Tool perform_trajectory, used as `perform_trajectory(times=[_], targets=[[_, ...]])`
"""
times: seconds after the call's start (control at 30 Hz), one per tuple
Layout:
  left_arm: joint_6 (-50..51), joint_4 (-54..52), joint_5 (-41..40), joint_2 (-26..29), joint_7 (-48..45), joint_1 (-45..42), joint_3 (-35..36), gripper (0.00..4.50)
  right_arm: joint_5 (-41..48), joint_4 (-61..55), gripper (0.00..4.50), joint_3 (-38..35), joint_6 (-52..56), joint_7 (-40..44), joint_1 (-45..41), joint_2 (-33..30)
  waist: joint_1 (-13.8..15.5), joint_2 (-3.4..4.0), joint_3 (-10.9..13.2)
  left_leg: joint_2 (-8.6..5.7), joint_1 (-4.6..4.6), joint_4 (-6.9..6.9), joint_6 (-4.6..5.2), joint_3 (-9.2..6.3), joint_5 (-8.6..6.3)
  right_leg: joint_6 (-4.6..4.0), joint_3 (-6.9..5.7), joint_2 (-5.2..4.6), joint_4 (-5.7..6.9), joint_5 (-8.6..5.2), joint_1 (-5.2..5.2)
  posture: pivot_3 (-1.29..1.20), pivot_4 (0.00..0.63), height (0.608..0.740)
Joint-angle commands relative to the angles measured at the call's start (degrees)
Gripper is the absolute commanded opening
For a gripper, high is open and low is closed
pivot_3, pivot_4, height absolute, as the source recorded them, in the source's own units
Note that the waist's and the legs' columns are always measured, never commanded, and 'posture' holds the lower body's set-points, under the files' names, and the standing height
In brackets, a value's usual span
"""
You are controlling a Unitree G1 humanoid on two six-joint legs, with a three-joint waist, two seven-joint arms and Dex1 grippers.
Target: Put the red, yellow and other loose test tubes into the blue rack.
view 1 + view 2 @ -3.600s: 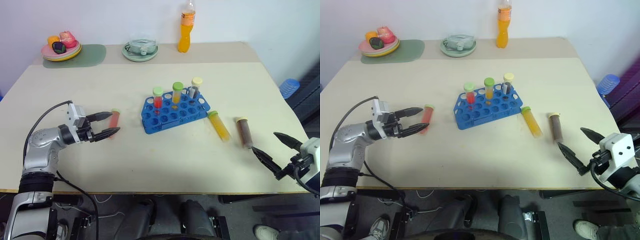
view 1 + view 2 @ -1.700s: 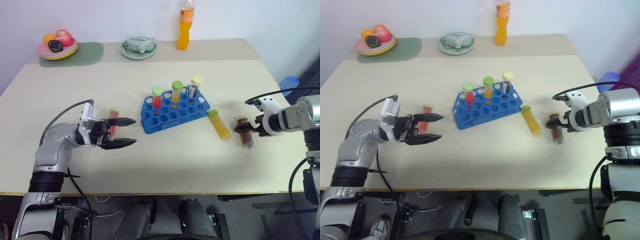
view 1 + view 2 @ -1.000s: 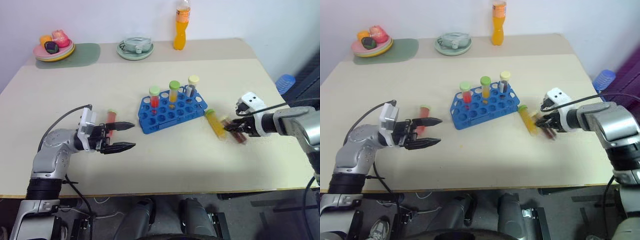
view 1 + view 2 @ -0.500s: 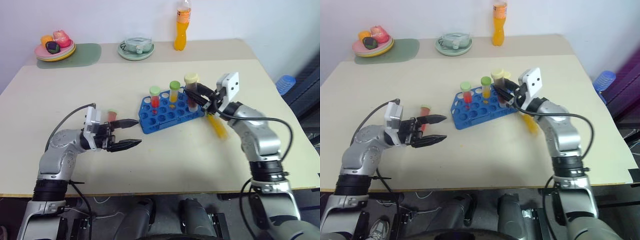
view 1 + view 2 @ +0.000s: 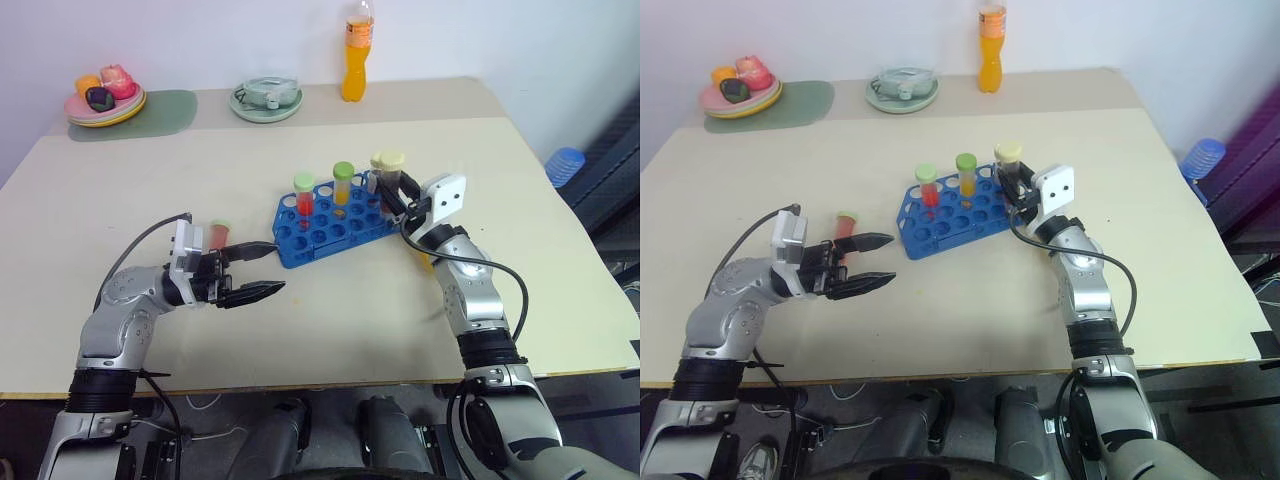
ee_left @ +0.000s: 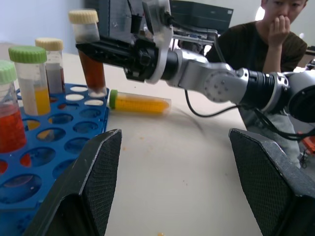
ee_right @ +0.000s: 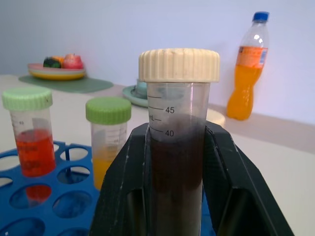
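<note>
**Brown tube upright over the rack's right end**

Brown tube (image 7: 177,162) with the cream cap sits clamped between the fingers of my right gripper (image 5: 398,196), held upright at the right end of the blue rack (image 5: 330,225). My left gripper (image 5: 258,270) hovers with its fingers spread wide and empty, just left of the rack; a red tube (image 5: 217,236) with a green cap lies on the table (image 5: 330,330) right beside its far finger.

The head views show three tubes standing in the rack's back row: red (image 5: 304,194), orange-yellow (image 5: 342,184) and a greyish one that my right gripper largely hides. The left wrist view adds what the head views half cover: a yellow tube (image 6: 140,103) lying flat on the table beyond the rack, behind my right arm. There the brown tube's foot appears to meet a hole at the rack's edge, though I cannot tell whether it is seated. A person (image 6: 268,44) sits past the table in that view.
</note>
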Motion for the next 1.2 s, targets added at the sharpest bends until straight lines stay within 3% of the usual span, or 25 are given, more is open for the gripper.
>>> perform_trajectory(times=[0.03,0.67,0.83,1.03,1.2], targets=[[-0.98,-1.73,-1.17,0.07,0.03,0.46,1.07,3.57,0.09,-0.39,0.77,-0.18,-1.78,-0.15,0.26,0.51,-0.03,0.00,0.00,0.01,0.01,-0.01,0.00,0.02,0.00,0.00,0.03,0.00,0.02,0.00,-0.01,0.00,0.150,0.740],[-0.98,-1.93,-1.39,-0.62,0.67,-0.04,0.81,3.57,0.05,8.73,0.77,-1.83,-5.46,-4.37,-2.47,1.90,0.02,0.01,-0.01,0.04,0.10,-0.02,0.01,0.19,-0.01,-0.01,0.19,0.05,0.03,0.01,0.01,0.00,0.150,0.740],[-0.89,-2.12,-1.52,-1.26,1.52,-0.38,0.71,3.57,5.88,6.60,0.77,-3.54,-4.68,-0.38,-1.59,3.52,-0.01,0.01,-0.01,0.06,0.10,-0.02,0.01,0.20,-0.01,-0.01,0.20,0.07,0.03,0.01,0.01,0.00,0.150,0.740],[-0.70,-2.67,-1.56,-1.88,2.15,-0.16,0.37,3.57,0.49,6.35,3.70,-2.19,-8.14,-3.41,-1.41,3.01,-0.13,0.01,-0.01,0.09,0.10,-0.10,0.01,0.29,-0.01,-0.01,0.30,0.09,0.06,0.01,-0.08,0.00,0.150,0.740],[-0.50,-2.98,-1.53,-2.13,2.54,-0.18,0.14,3.57,1.29,-0.47,3.70,-1.69,-2.88,-2.40,0.43,1.43,0.00,0.01,-0.01,0.10,0.10,-0.11,0.01,0.32,-0.01,-0.01,0.34,0.11,0.06,0.01,-0.09,0.00,0.150,0.740]])
